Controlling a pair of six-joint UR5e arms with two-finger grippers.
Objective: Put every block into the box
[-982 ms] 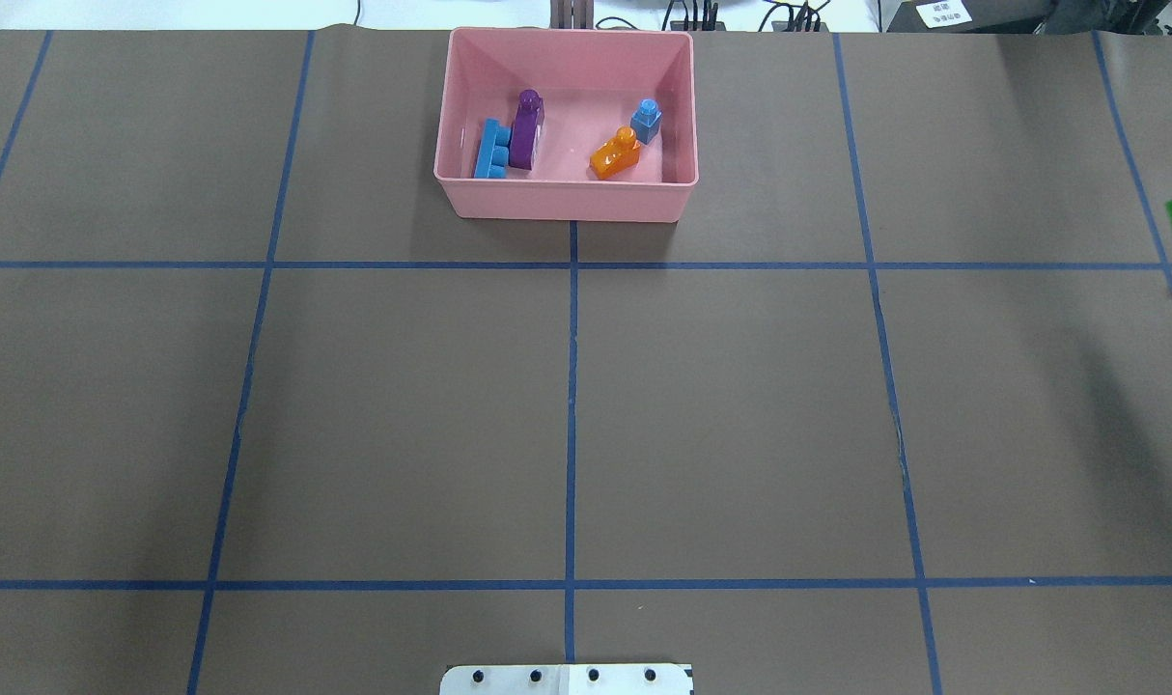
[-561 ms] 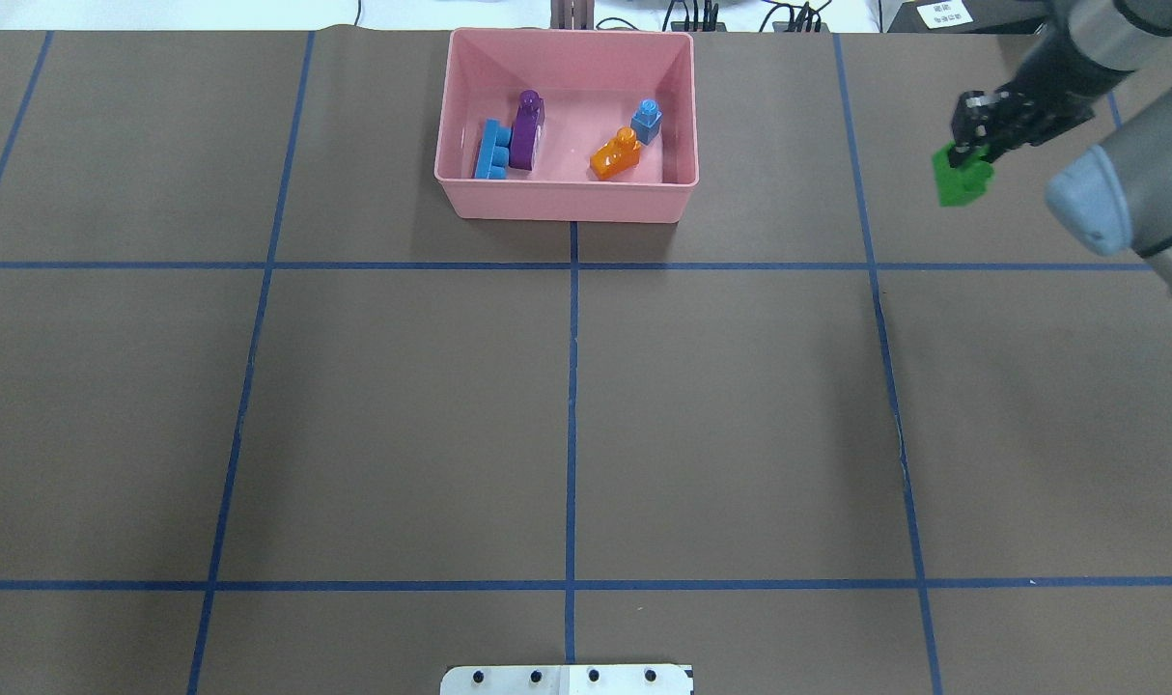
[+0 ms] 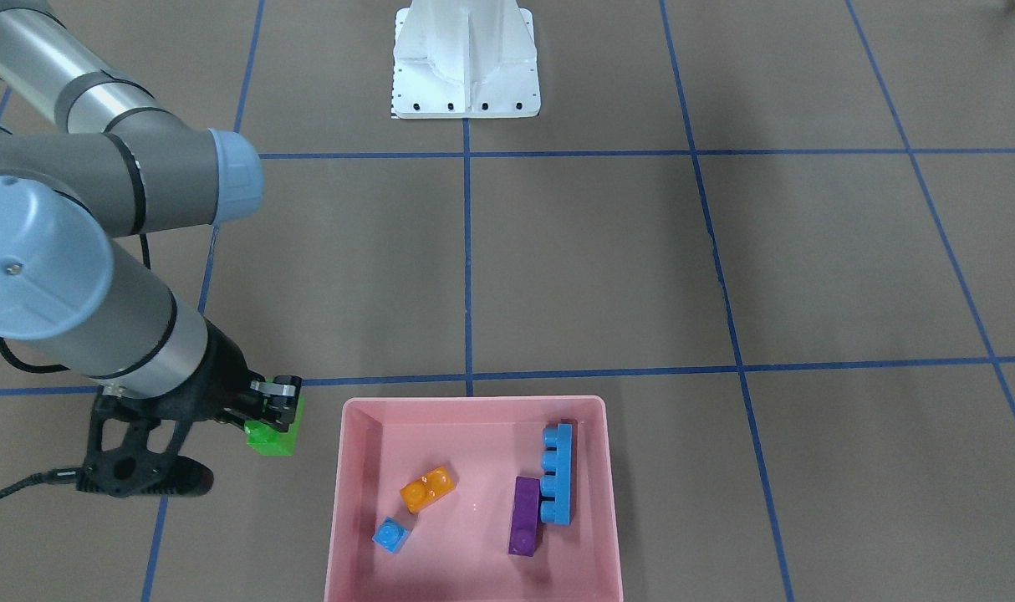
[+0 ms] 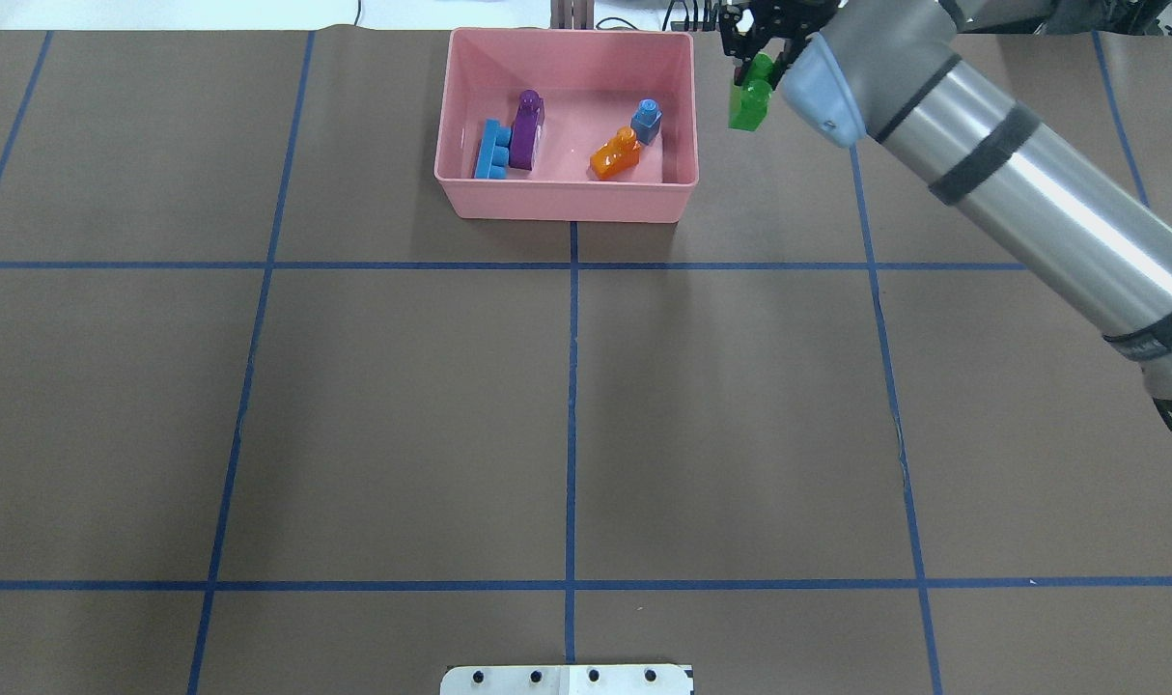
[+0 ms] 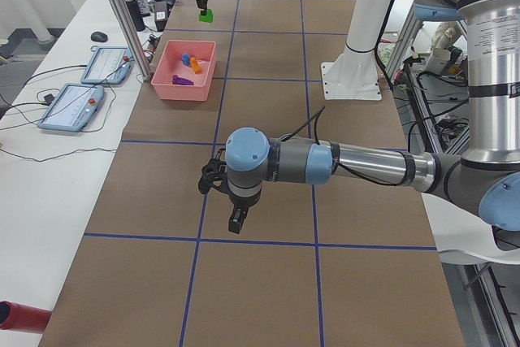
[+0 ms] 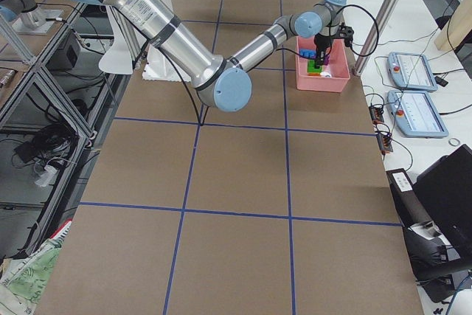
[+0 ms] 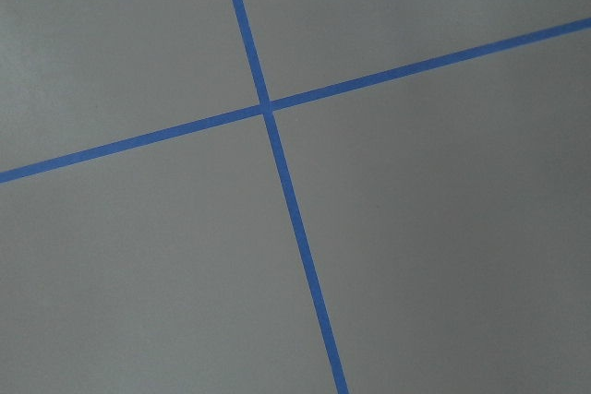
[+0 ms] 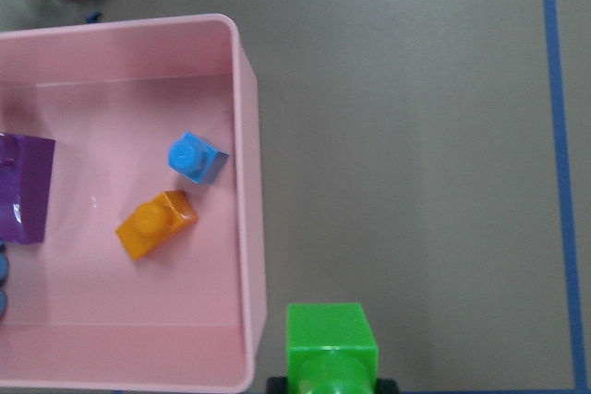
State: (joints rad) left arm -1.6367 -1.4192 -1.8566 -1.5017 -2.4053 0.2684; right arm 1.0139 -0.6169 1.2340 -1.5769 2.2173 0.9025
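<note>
The pink box [image 4: 567, 203] stands at the far middle of the table. Inside it lie an orange block [image 4: 615, 154], a tiny blue block [image 4: 646, 121], a long blue block [image 4: 491, 150] and a purple block [image 4: 526, 130]. My right gripper [image 4: 752, 72] is shut on a green block [image 4: 750, 101], held above the table just outside the box's right wall. The right wrist view shows the green block [image 8: 331, 343] beside that wall [image 8: 245, 182]. My left gripper [image 5: 236, 221] shows only in the exterior left view, over the table's middle; I cannot tell whether it is open or shut.
The robot's white base [image 3: 466, 58] stands at the near middle edge of the table. Blue tape lines [image 7: 268, 108] divide the brown table surface. Beyond the box's far side are a metal post [image 5: 122, 14] and two tablets [image 5: 104, 64].
My right arm has come in from the right edge with the green block and carried it left and further away, up to the box's right wall. The blocks in the box have not moved.
</note>
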